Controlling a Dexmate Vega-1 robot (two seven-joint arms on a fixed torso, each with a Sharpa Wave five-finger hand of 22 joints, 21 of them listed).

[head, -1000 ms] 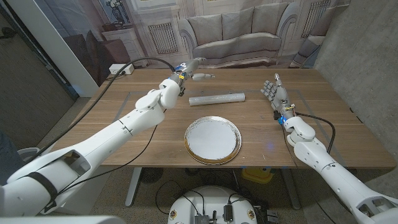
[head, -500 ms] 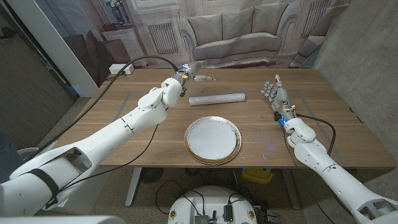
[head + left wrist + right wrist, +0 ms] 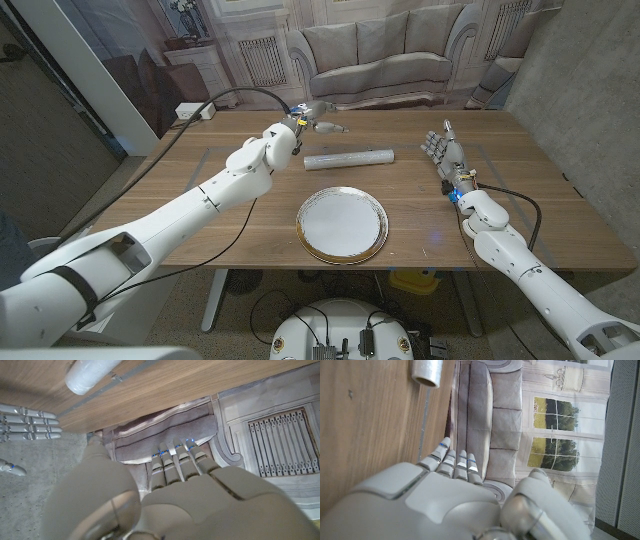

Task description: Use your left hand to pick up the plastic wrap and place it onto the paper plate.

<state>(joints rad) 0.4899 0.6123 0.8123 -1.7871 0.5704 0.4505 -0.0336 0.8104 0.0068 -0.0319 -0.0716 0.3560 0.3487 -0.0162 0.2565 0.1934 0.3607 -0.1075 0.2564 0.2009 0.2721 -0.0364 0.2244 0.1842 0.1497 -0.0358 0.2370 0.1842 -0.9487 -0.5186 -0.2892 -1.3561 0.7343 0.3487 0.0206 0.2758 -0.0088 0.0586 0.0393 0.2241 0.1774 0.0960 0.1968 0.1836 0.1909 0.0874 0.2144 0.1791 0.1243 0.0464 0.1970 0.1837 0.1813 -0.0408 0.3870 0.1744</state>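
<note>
On wooden tabletop [image 3: 200, 200], far half: translucent cylindrical roll of plastic wrap [image 3: 350, 158] lying untouched | left hand [image 3: 316, 117] above its far-left end, fingers apart, holding nothing | right hand [image 3: 440, 148] idle, fingers extended, holding nothing | gold-rimmed white paper plate [image 3: 341, 224] bare, near side of roll | grasp, lift, placement all pending.

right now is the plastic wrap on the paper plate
No, the plastic wrap lies on the bare table, behind the paper plate and apart from it.

Table [image 3: 200, 230]: brown wood grain. Paper plate [image 3: 341, 224]: white centre, metallic gold-silver rim. Plastic wrap [image 3: 349, 158]: pale grey, translucent sheen. Left robot hand [image 3: 318, 123] and right robot hand [image 3: 440, 148]: light grey-white, small blue marks on fingers [image 3: 175, 455]
</note>
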